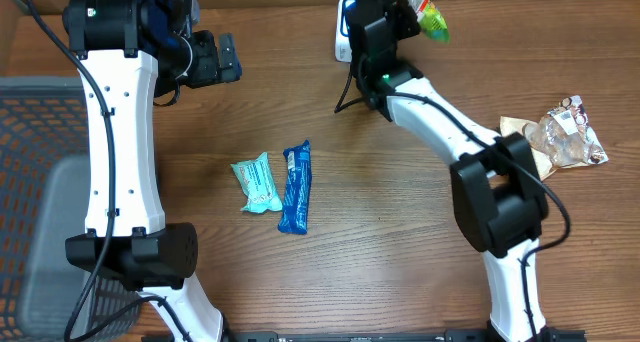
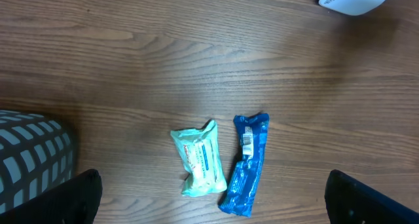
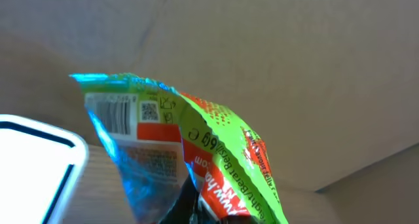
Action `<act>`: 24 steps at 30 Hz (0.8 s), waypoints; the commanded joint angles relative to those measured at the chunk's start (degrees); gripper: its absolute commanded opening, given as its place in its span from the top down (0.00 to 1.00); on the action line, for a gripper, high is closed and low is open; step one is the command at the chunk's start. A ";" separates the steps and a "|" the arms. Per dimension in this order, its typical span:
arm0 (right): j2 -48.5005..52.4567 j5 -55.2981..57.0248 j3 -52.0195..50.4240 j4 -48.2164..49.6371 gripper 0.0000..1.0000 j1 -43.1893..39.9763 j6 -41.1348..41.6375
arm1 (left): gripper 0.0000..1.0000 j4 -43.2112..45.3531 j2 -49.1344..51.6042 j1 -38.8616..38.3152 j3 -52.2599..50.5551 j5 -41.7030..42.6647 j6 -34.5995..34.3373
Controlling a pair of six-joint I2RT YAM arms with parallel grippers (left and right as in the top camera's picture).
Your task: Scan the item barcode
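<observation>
My right gripper (image 1: 397, 9) is shut on a green snack packet (image 1: 426, 12) at the table's far edge, just right of the white scanner (image 1: 343, 34). In the right wrist view the green packet (image 3: 216, 152) rises from my gripper (image 3: 209, 212), its barcode (image 3: 118, 114) turned toward the scanner (image 3: 36, 175), whose light tints the packet's left side blue. My left gripper (image 1: 226, 57) hangs open and empty above the table at the far left. Its dark fingertips (image 2: 69, 198) frame a teal packet (image 2: 200, 160) and a blue packet (image 2: 247, 162) lying on the wood below.
The teal packet (image 1: 258, 183) and blue packet (image 1: 296, 187) lie side by side mid-table. Crumpled wrappers (image 1: 565, 134) sit at the right edge. A grey mesh basket (image 1: 40, 132) stands off the table's left side, its corner (image 2: 29, 152) showing in the left wrist view.
</observation>
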 commanded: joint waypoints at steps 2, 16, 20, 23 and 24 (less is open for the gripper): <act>4.33 1.22 1.49 3.85 0.96 -0.33 -14.19 | 0.00 -0.11 0.07 -0.22 1.01 -0.37 -0.81; 8.28 -3.02 1.46 14.80 0.96 -0.52 -22.84 | 0.00 -0.11 0.07 -0.22 1.01 -0.37 -0.81; 8.94 -4.57 1.46 16.52 0.96 -1.31 -23.71 | 0.00 -0.11 0.07 -0.22 1.01 -0.37 -0.81; 9.40 -4.85 1.49 18.78 0.96 -2.10 -23.71 | 0.00 -0.11 0.07 -0.22 1.01 -0.35 -0.81; 9.42 -5.01 1.46 19.19 0.96 -2.32 -23.71 | 0.01 -0.11 0.07 -0.22 1.01 -0.37 -0.83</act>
